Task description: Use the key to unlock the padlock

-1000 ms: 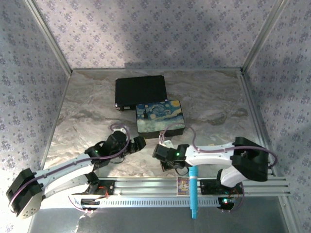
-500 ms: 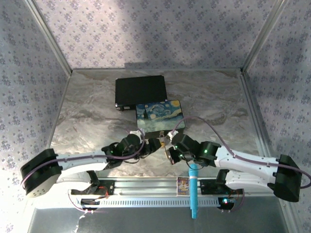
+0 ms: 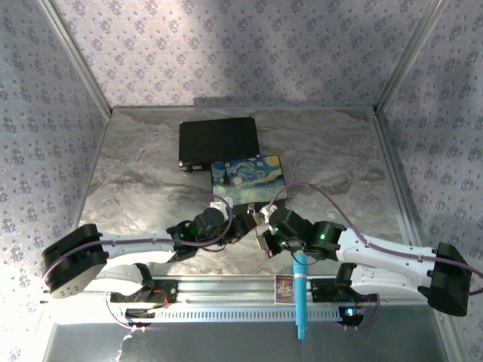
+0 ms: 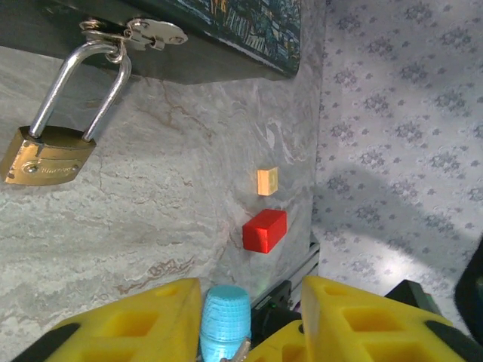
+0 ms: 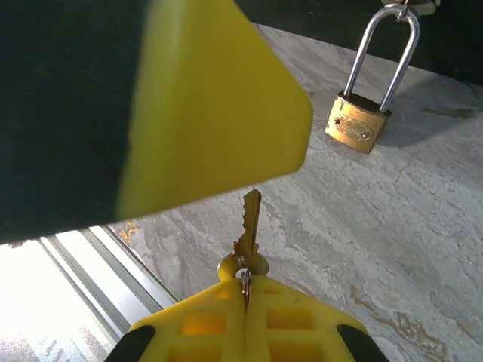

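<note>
Marble (image 5: 392, 226): key (image 5: 248, 226) between closed right fingers (image 5: 294, 320)

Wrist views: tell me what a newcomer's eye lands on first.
The brass padlock stands out, hooked by its silver shackle through the hasp on the painted box. Next, the small key pinched in the yellow fingers of the right gripper, blade pointing toward it. A bright red block lies on the marble table.

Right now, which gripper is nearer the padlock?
Left, by a little, I judge. The left gripper sits close on the left of the padlock; the right gripper, shut on the key, is slightly farther, on its right.
</note>
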`<state>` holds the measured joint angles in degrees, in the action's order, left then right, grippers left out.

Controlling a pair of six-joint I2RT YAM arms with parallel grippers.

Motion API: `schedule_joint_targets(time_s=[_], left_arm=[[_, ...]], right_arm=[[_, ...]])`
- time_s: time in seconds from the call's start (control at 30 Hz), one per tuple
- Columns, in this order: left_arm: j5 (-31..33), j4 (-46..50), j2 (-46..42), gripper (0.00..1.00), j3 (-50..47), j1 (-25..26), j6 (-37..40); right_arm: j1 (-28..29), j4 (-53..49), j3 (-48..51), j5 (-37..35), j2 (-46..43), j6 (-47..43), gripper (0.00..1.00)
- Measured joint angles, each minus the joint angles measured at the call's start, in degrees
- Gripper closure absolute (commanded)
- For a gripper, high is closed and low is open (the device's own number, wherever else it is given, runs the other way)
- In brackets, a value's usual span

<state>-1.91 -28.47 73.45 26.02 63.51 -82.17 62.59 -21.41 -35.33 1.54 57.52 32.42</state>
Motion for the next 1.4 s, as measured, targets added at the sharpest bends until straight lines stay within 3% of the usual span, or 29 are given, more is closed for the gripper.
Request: schedule_joint_targets(time_s=[0.1,0.33,0.43,0.47,0.5,0.53,0.57,0.63,0.77,0.9,1.0,1.17,1.4], left_arm=[[-0.66,1.01,1.14,0.62,0.87,0.02,0.24],[-2.27,3.17,3.58,1.00,3.69,0.66,1.90],[-2.14,4.50,3.98,1.00,3.93,0.61,1.92],[-2.12,4.57,3.98,1.00,4.00,0.63,2.01],[-2.12,4.72,3.98,1.00,4.04,0.63,2.01],[-2.08,4.74,3.91,1.00,4.04,0.63,2.14],[-1.88,4.83,3.72,1.00,4.04,0.63,2.19],[-1.16,5.18,2.60,1.00,3.82,0.55,2.58],[0.24,4.42,-3.23,1.00,1.79,-1.18,4.66],[0.26,2.91,-8.31,1.00,0.90,-3.37,8.04],[-0.04,1.62,-11.96,1.00,0.90,-3.52,11.15],[-0.24,-2.34,-18.29,1.00,-0.13,-3.52,15.06],[-0.98,-8.72,-19.56,1.00,-2.19,-2.82,17.07]], right_arm=[[-0.28,0.11,0.00,0.09,0.00,-0.39,1.00],[-0.85,0.20,0.00,0.26,-0.35,-0.57,1.00],[-0.96,-0.04,0.02,0.31,-1.03,-0.57,0.98],[-0.98,0.00,0.04,0.35,-1.03,-0.59,0.90],[-1.16,0.02,0.07,0.46,-1.05,-0.59,0.73],[-1.42,0.09,0.11,0.66,-1.09,-0.55,0.48],[-1.84,0.59,0.31,0.76,-1.33,-0.39,0.31],[-2.95,2.03,1.22,0.81,-2.84,0.22,0.11],[-6.32,9.07,6.01,2.29,-10.45,2.25,0.03],[-13.18,20.44,10.54,9.77,-15.61,6.01,0.07],[-16.98,28.52,11.41,16.13,-15.28,8.90,0.23],[-18.01,38.77,11.96,23.96,-14.62,12.74,0.39],[-17.25,49.90,14.19,29.14,-12.17,16.72,0.50]])
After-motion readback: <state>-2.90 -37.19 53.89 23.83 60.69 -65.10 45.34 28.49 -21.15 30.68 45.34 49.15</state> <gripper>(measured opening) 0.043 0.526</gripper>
